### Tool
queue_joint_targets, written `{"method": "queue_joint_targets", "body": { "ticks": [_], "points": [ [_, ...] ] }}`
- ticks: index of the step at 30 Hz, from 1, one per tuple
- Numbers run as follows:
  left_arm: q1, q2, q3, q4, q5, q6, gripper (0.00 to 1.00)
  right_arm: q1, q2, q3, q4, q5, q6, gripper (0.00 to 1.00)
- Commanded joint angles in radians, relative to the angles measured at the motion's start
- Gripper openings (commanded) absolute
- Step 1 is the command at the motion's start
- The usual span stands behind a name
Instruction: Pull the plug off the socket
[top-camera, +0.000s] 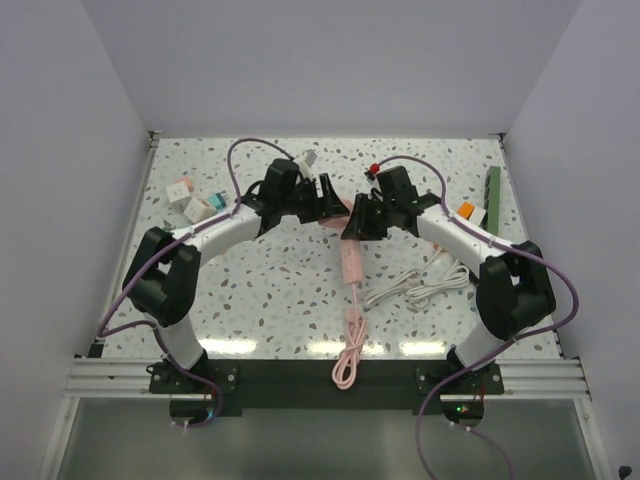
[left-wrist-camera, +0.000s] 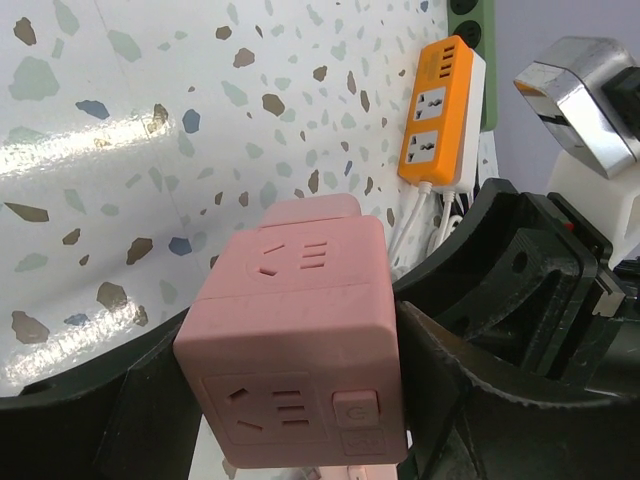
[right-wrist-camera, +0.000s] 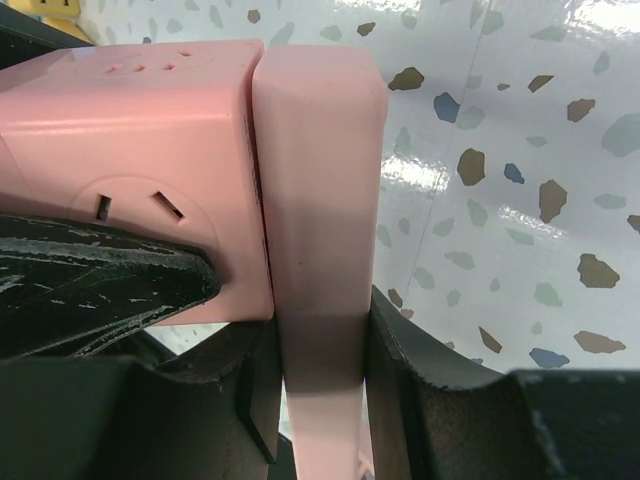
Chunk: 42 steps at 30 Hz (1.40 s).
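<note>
Near the middle of the worktop, slightly toward 12 o'clock, the two arms meet at a pink cube plug. The left pincer is closed part-way onto the plug, its black fingers pressed against two opposite faces. The right pincer clamps the long pink socket by its broad faces. The plug sits flush against one face of the socket, with only a thin seam between them. Both seem lifted off the worktop, though the overhead view is too crowded there to be sure. A pink cord trails toward 6 o'clock. An orange power strip lies at 3 o'clock, white cords at 4 and small blocks at 10.
</note>
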Motion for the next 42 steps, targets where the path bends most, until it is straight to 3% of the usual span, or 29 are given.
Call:
{"method": "queue_joint_targets", "body": {
  "ticks": [1, 4, 10, 19, 24, 27, 28, 31, 34, 37, 42],
  "points": [
    [-0.012, -0.053, -0.025, 0.094, 0.063, -0.011, 0.0, 0.004, -0.033, 0.025, -0.006, 0.141, 0.035, 0.0],
    [-0.001, -0.113, -0.045, 0.119, 0.067, -0.017, 0.0, -0.024, 0.012, 0.007, -0.069, 0.26, 0.098, 0.0],
    [0.065, -0.244, -0.123, 0.163, 0.069, -0.057, 0.0, -0.088, 0.023, -0.038, -0.075, 0.277, 0.145, 0.0],
    [0.164, -0.354, -0.177, 0.219, 0.106, -0.105, 0.0, -0.104, 0.013, 0.019, -0.1, 0.256, 0.113, 0.0],
    [0.168, -0.315, -0.126, 0.142, 0.098, -0.074, 0.0, -0.104, -0.01, 0.013, -0.037, 0.179, 0.072, 0.0],
    [0.168, -0.291, -0.12, 0.098, 0.089, -0.054, 0.24, -0.102, -0.024, 0.016, -0.026, 0.144, 0.052, 0.0],
    [0.165, -0.289, -0.121, 0.099, 0.086, -0.051, 0.42, -0.101, -0.026, 0.019, -0.026, 0.116, 0.044, 0.0],
    [0.149, -0.257, -0.111, 0.096, 0.077, -0.034, 0.76, -0.091, -0.03, 0.027, -0.014, 0.076, 0.023, 0.0],
    [0.129, -0.205, -0.068, 0.068, 0.07, -0.008, 0.94, -0.081, -0.035, 0.036, -0.012, 0.044, 0.007, 0.0],
    [0.109, -0.168, -0.045, 0.068, 0.072, -0.005, 1.0, -0.071, -0.039, 0.053, -0.018, 0.021, -0.005, 0.0],
    [0.06, -0.104, -0.008, 0.07, 0.061, -0.002, 1.0, -0.052, -0.03, 0.082, -0.015, 0.003, -0.005, 0.0]
  ]
}}
